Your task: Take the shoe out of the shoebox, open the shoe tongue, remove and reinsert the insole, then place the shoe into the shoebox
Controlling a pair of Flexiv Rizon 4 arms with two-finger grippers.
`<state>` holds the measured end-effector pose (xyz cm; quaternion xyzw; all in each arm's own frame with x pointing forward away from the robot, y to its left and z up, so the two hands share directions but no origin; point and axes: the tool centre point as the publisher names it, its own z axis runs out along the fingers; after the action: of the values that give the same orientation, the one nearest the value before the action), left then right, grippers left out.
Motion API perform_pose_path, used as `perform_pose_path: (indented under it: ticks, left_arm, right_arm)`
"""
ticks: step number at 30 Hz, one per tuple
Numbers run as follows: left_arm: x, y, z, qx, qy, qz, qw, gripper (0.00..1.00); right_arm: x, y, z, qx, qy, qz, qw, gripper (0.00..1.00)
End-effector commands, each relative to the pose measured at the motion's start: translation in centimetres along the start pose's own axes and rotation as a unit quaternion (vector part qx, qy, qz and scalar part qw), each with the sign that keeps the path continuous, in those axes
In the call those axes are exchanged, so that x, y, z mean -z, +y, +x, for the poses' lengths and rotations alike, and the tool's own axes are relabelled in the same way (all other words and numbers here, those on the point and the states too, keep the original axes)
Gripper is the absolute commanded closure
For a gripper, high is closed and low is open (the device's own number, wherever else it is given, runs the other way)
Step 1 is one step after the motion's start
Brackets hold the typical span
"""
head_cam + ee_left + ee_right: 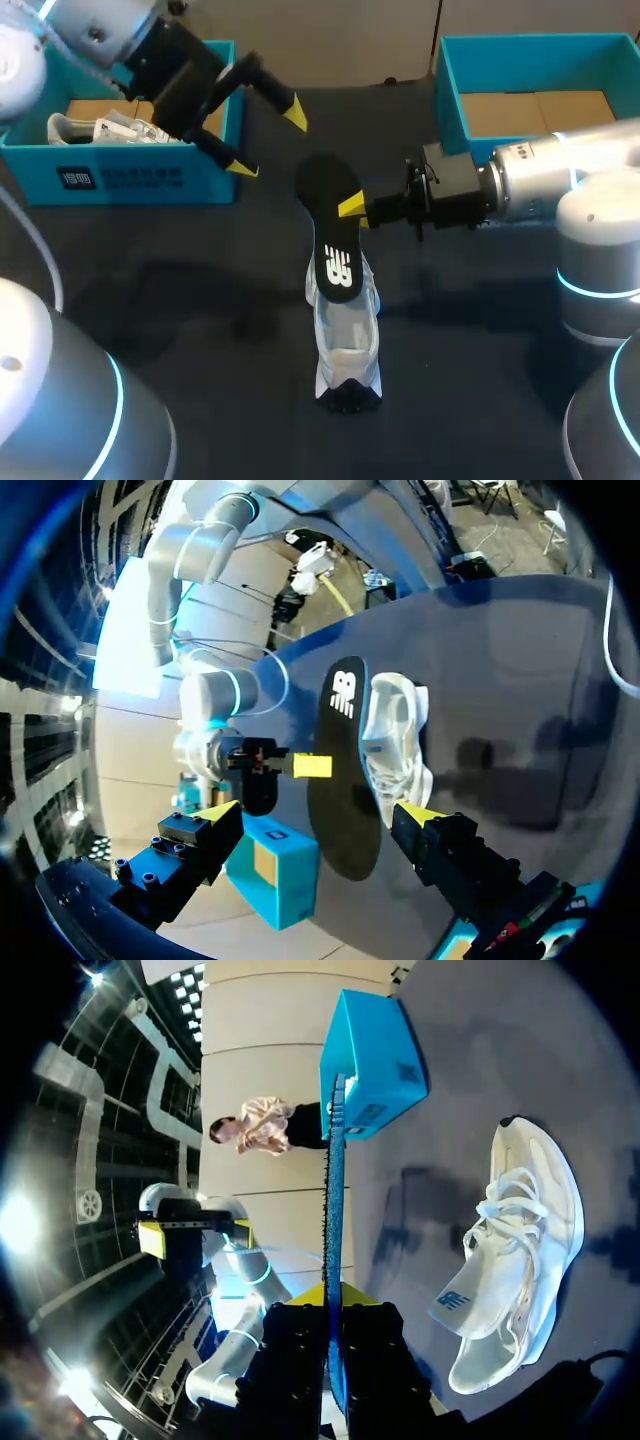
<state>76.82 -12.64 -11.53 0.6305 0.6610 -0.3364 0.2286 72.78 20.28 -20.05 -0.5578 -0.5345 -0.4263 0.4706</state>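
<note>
While the right hand pinches the black insole above the white shoe on the table, probably to reinsert it, the left hand hovers open. Left wrist: the insole hangs beside the shoe. Right wrist: the fingers clamp the insole edge-on.

White logo on the insole, blue logo on the shoe, illegible white print on the shoebox front

Shoe, two shoeboxes on table
</note>
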Motion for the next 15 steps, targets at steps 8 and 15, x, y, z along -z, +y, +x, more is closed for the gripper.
perform_pose_path:
  ticks: [8, 15]
  left_arm:
    - [0.3, -1.5, 1.6, -0.02, -0.075, -0.013, 0.997, 0.0]
    - [-0.2, -1.6, 4.3, -0.02, -0.147, -0.021, 0.989, 0.0]
  right_arm:
    - [-0.2, -0.1, 0.0, 0.0, -0.001, -0.001, 1.0, 1.0]
    - [-0.2, -0.1, 0.0, 0.0, -0.001, -0.001, 1.0, 1.0]
